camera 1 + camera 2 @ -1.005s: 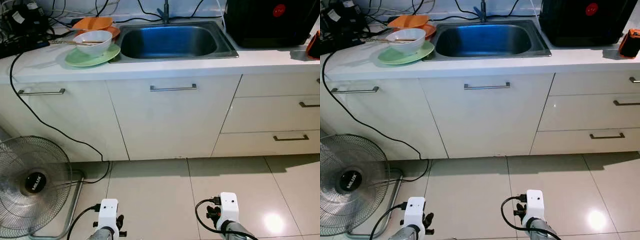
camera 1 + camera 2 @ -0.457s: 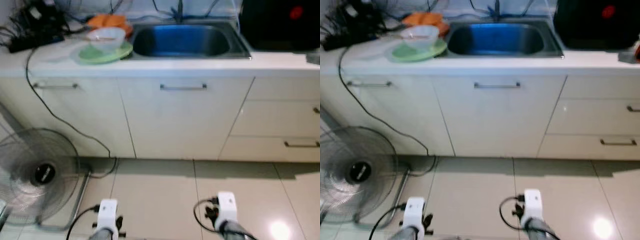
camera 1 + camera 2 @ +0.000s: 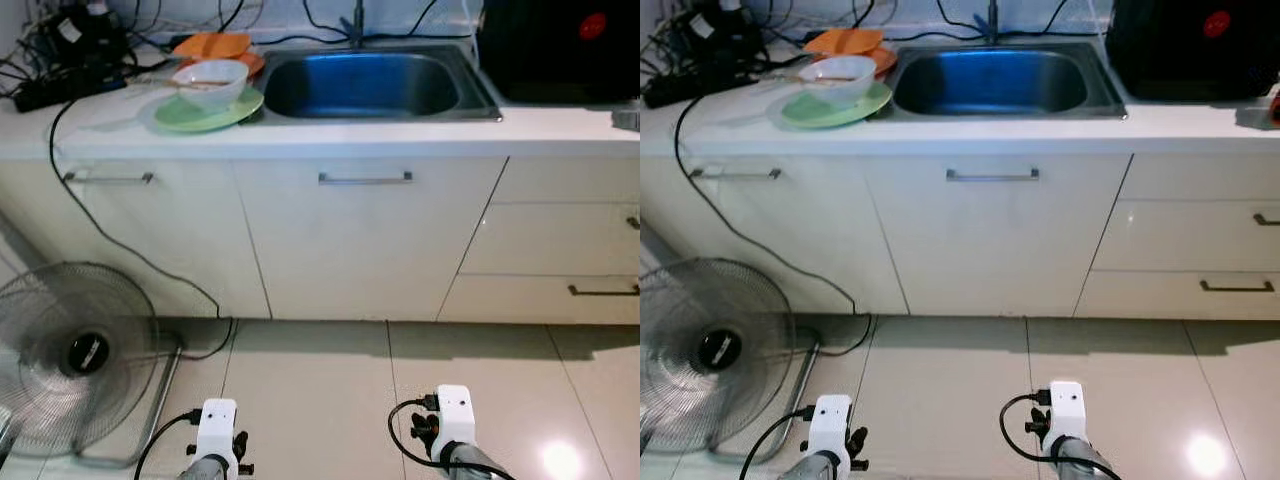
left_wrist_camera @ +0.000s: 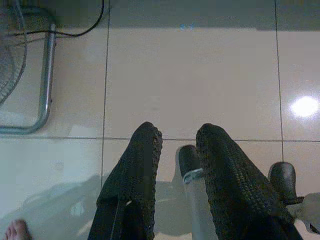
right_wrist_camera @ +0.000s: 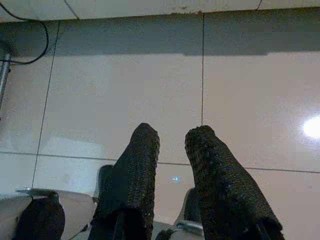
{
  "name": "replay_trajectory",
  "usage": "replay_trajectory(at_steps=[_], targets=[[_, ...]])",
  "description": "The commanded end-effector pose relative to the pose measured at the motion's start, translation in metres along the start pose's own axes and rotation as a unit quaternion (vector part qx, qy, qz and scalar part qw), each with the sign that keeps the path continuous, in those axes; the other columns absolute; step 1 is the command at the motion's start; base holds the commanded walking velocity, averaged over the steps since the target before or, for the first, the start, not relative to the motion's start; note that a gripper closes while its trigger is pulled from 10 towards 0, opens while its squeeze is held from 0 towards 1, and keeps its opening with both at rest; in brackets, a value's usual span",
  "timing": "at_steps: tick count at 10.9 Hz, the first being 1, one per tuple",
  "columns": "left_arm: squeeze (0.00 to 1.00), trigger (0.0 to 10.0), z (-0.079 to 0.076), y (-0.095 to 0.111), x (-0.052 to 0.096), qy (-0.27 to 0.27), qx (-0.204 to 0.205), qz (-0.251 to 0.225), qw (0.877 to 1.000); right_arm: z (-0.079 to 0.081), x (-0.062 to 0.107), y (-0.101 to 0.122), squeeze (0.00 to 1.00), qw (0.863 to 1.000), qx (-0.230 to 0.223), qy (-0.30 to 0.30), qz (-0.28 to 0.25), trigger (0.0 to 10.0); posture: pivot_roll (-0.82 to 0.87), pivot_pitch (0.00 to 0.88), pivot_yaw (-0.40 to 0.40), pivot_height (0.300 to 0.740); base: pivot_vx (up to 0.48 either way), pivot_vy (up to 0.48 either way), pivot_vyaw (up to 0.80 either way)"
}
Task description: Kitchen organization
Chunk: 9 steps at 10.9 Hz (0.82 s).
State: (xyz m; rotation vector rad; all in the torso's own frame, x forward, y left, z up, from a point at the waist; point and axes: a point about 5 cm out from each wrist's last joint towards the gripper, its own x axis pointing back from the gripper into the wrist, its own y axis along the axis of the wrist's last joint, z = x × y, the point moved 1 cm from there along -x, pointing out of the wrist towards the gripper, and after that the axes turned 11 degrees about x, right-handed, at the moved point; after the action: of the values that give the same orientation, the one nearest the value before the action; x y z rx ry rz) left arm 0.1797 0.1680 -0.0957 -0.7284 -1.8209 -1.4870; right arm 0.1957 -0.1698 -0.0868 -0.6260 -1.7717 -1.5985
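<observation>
On the white counter [image 3: 300, 135], left of the steel sink [image 3: 365, 85], a white bowl [image 3: 210, 82] with chopsticks across it sits on a green plate [image 3: 200, 112]. Orange dishes [image 3: 212, 46] lie behind it. Both arms hang low over the tiled floor, well short of the counter; their white wrist units [image 3: 217, 420] [image 3: 455, 410] show at the bottom of the eye views. My left gripper [image 4: 177, 135] is open above the tiles with nothing between its fingers. My right gripper [image 5: 172, 132] is also open and holds nothing.
A standing fan [image 3: 75, 355] is on the floor at the left, with a black cable [image 3: 110, 245] hanging from the counter toward it. Cabinet doors [image 3: 365, 179] and drawers [image 3: 600, 290] face me. A black appliance [image 3: 560, 50] stands right of the sink. A person's toes [image 4: 15, 230] show by the left gripper.
The whole picture has shifted right and blurred in between, so the camera moved. The dishes, the fan and both hanging arms keep their places.
</observation>
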Motion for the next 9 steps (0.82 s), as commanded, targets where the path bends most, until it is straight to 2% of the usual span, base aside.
replay_trajectory(at_steps=[1, 9], targets=[[0.0, 10.0, 0.0019, 0.0017, -0.0002, 0.005, -0.006, -0.002, 1.0, 0.0013, -0.0006, 0.0009, 0.0, 1.0, 0.003, 0.002, 0.002, 10.0, 0.04, 0.0, 0.076, 0.74, 0.315, 0.0, 0.0], [0.0, 10.0, 0.0013, 0.0015, -0.0003, 0.003, -0.015, 0.0, 1.0, 0.0041, -0.0003, -0.0016, 0.0, 1.0, 0.007, 0.006, 0.007, 10.0, 0.04, 0.0, 0.078, 0.74, 0.364, 0.0, 0.0]])
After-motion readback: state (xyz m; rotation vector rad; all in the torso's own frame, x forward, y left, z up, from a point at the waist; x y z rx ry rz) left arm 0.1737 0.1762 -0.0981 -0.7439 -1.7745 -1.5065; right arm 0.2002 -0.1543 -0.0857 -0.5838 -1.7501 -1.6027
